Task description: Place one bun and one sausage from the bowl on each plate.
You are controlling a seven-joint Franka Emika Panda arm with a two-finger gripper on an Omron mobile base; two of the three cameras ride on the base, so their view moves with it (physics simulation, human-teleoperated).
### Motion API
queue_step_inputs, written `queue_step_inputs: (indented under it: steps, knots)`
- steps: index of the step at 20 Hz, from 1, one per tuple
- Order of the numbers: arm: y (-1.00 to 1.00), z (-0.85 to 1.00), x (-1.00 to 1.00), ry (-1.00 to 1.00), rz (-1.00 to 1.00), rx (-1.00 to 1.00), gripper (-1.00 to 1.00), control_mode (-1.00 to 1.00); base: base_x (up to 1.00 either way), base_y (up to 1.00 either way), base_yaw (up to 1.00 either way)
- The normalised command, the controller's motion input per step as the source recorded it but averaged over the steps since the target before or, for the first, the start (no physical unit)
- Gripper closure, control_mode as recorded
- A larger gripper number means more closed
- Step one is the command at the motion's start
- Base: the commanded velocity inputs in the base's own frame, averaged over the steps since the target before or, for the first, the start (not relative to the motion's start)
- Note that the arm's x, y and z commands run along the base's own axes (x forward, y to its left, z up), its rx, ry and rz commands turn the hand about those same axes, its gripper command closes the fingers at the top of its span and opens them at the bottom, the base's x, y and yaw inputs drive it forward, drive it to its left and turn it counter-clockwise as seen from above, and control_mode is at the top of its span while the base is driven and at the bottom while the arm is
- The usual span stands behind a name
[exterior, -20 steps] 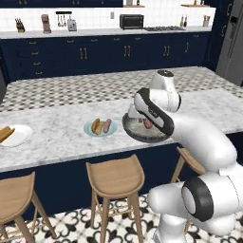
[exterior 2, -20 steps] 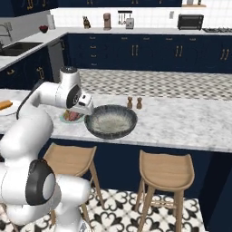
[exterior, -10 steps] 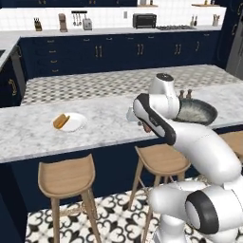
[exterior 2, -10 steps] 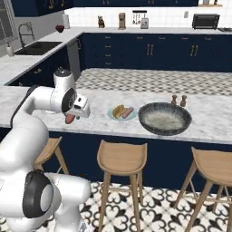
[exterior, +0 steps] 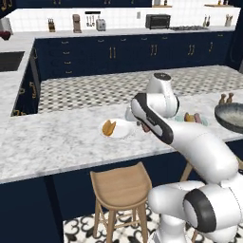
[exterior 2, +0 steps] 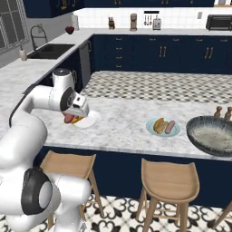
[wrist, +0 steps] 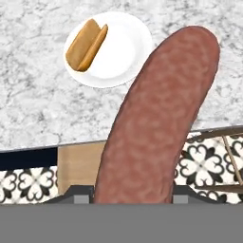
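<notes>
Here the long grey-and-white marble bench [exterior 2: 122,120] carries everything. At its right end sits the wide, round, dark grey bowl [exterior 2: 212,135] with a paler inside. Next to the bowl is the flat light blue plate [exterior 2: 163,127], and it already has a bun and a sausage on it. Further left is the flat round white plate [wrist: 121,52], and on it lies one golden-brown split bun [wrist: 86,45], near one edge.

The hand [exterior 2: 69,118] hangs over the near edge of the bench beside the white plate, and it is holding the long reddish-pink sausage [wrist: 156,118] by one end.

I think the sausage is light and a bit soft and smooth, so it could slip or swing. A hold nearer the middle would be steadier, and it should be set down gently on the bare part of the plate.

The hand view shows how much free room is left on the white plate. The right base view shows the bowl and the blue plate, well apart from the hand.
</notes>
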Motion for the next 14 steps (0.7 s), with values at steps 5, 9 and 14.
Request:
queue_step_inputs:
  steps: [5,9,14]
  knots:
    - [-0.04,-0.14,0.6,0.0,0.0,0.01,1.0,-1.0,0.39,0.14,0.0]
    - [-0.04,-0.79,1.0,0.0,0.0,0.01,1.0,-1.0,0.0,0.0,0.0]
    - [0.18,-0.89,1.0,0.0,0.0,0.0,1.0,-1.0,0.0,0.0,0.0]
